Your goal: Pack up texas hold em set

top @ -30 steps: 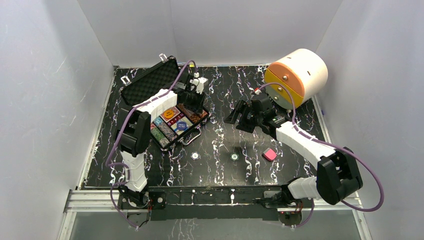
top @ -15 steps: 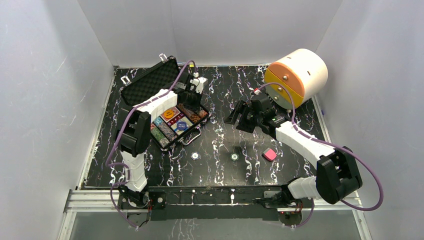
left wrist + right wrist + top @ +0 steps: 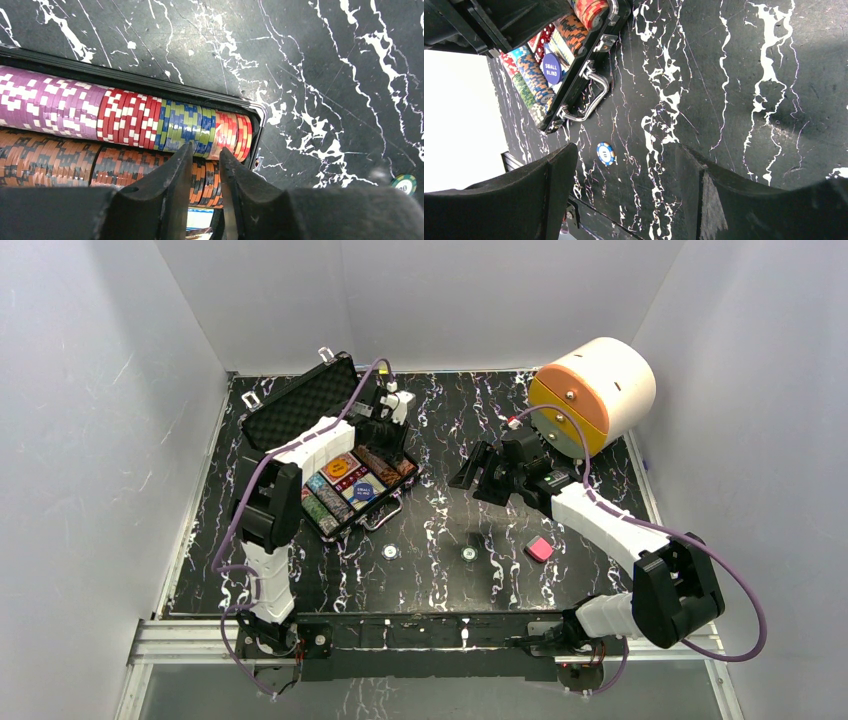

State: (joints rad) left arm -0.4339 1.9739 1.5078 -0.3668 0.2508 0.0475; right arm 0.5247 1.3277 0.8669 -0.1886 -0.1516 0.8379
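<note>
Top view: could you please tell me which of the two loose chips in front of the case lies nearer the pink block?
The right chip, lying between the left chip and the pink block.

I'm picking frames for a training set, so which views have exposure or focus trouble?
Right wrist: the white patch at left is blown out; the blue-and-white chip is sharp. Left wrist: chip rows crisp, left gripper's fingers dark and soft. Top external: evenly lit and sharp.

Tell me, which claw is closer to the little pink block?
The right claw. It hangs over the table, beyond the pink block and to its left. The left claw is farther off, over the poker chips in the case.
</note>
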